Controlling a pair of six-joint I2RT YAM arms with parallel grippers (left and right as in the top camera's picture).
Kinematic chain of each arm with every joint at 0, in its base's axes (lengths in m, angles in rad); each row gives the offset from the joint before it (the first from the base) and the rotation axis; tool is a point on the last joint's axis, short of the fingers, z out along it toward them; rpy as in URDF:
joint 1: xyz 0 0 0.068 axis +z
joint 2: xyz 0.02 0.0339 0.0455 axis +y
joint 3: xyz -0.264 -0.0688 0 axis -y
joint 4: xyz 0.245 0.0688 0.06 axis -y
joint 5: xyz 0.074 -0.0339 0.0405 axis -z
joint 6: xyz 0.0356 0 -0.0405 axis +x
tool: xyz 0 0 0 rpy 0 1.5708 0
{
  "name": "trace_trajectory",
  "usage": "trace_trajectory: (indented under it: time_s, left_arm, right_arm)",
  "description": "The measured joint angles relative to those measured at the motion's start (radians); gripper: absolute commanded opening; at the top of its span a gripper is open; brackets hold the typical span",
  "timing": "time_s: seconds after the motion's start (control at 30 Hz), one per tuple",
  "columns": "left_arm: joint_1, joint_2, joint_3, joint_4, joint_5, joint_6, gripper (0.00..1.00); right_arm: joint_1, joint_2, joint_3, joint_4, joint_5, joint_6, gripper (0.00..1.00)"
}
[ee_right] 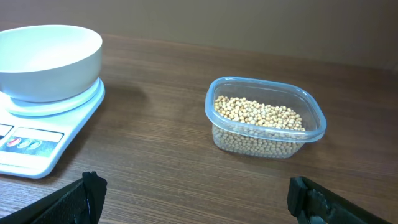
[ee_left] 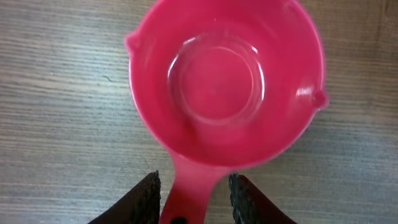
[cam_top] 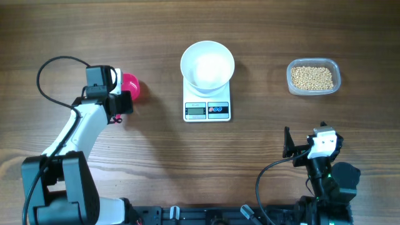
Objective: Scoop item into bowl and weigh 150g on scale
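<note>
- From overhead, we are seeing a round glossy white bowl sitting on the small flat white digital scale. The small beige beans are lying in a clear rectangular plastic tub, well apart to the right.
- At the left wrist, the left gripper is straddling the handle of a pink plastic scoop, a slim gap showing on either side.
- At the right wrist, the right gripper is gaping wide and holding nothing.

The table is matt, grained brown wood, the pink scoop at nine o'clock glossy plastic, the white bowl glossy, the scale beneath it smooth white plastic, the tub at two o'clock clear plastic.
</note>
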Motion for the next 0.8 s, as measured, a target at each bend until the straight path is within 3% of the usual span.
trace_trajectory:
  time_s: [0.67, 0.8]
  left_arm:
    - [0.0, 0.012, 0.001, -0.002, 0.006, -0.009, 0.11]
    - [0.0, 0.012, 0.001, -0.002, 0.006, -0.07, 0.04]
  right_arm:
    - [0.0, 0.0, 0.0, 0.0, 0.0, 0.0, 1.0]
    - [0.0, 0.0, 0.0, 0.0, 0.0, 0.0, 1.0]
